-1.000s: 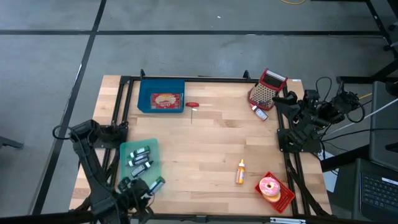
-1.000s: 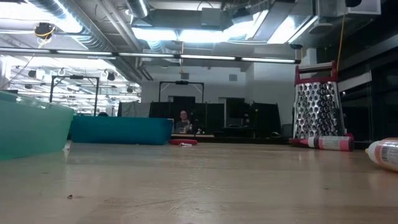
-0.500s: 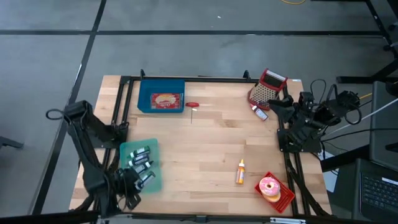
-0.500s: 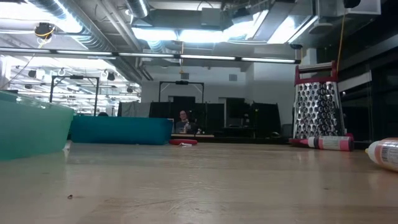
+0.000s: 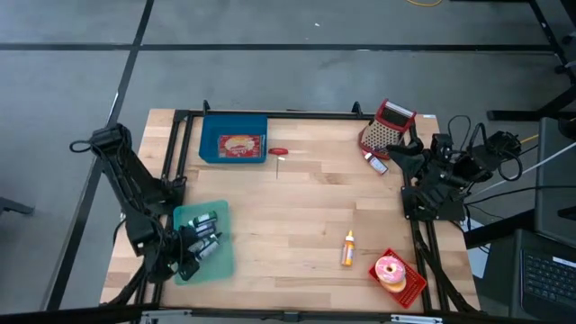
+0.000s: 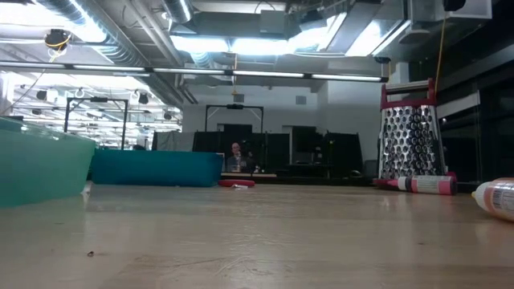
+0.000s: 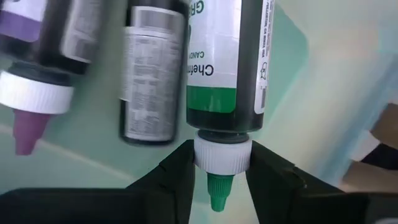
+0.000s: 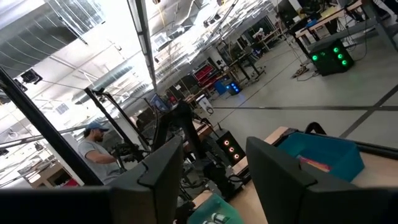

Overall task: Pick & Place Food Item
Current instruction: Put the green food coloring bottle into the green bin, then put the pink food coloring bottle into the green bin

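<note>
Over the green tray (image 5: 219,213) at the table's (image 5: 297,202) near left corner, the left pincer (image 5: 191,258) points down among small dark bottles; its wrist view shows the fingers (image 7: 177,174) parted, straddling the white cap of a green-tipped bottle (image 7: 225,68), not yet released; the low view shows only the tray's wall (image 6: 40,164); the right pincer (image 5: 400,155) waits raised, released, beside the grater (image 5: 385,128).
</note>
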Available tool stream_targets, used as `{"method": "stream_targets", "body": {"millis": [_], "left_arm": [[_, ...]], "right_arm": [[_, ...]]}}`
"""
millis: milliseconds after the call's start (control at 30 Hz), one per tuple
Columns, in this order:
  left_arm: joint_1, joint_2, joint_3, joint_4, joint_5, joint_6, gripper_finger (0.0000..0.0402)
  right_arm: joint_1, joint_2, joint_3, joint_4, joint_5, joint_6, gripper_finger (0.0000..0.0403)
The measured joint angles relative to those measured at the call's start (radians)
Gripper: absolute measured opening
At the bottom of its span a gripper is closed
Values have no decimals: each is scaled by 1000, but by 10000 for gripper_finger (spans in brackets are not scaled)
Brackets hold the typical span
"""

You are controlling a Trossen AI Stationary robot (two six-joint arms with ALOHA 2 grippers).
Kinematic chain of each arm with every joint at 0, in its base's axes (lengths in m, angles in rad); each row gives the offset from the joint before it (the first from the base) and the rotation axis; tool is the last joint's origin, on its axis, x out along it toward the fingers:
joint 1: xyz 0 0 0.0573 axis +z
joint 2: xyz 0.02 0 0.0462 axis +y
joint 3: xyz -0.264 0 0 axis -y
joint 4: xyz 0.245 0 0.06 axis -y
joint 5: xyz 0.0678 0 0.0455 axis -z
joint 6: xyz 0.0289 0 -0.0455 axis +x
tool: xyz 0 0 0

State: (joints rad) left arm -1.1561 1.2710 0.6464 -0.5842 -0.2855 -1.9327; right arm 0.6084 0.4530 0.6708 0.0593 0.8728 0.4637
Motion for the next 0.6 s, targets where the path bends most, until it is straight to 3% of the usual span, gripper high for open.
{"method": "stream_targets", "body": {"millis": [133, 333, 433, 600], "left_arm": [[0, -24, -51, 58, 21, -43, 155], [1, -39, -31, 66, 5, -81, 191], [19, -58, -7, 65, -110, -92, 200], [101, -104, 61, 66, -433, -17, 202]], "right_arm": [[0, 0, 0, 0, 2, 0, 181], [0, 0, 0, 17, 2, 16, 181], [0, 1, 0, 25, 18, 61, 181], [0, 31, 0, 70, 20, 79, 180]]}}
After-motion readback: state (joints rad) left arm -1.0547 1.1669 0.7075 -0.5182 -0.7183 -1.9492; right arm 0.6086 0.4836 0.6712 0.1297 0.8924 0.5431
